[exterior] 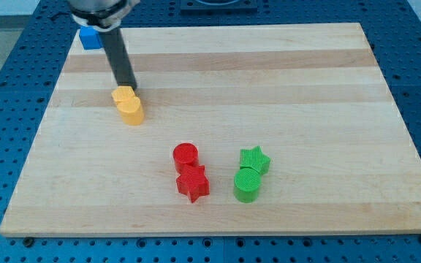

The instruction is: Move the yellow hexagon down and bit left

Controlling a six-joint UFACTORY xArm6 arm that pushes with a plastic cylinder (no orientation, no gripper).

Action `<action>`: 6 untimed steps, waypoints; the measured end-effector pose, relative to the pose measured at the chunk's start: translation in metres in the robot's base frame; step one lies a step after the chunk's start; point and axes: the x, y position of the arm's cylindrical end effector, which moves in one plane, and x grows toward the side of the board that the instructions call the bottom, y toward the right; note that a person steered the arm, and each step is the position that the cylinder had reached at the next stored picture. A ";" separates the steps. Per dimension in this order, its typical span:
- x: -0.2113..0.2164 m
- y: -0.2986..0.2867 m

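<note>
Two yellow blocks touch at the board's upper left: one (123, 96) sits just above the other (131, 111). I cannot tell for sure which is the hexagon. My tip (129, 85) is at the top edge of the upper yellow block, touching or nearly touching it. The dark rod rises from there toward the view's top left.
A blue block (90, 37) sits at the board's top left corner, behind the rod. A red cylinder (186, 155) and a red star (193, 183) stand together at bottom centre. A green star (254, 159) and a green cylinder (247, 184) stand to their right. The wooden board (305, 88) lies on a blue perforated table.
</note>
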 end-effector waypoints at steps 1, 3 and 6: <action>0.004 0.024; 0.004 -0.005; -0.055 -0.034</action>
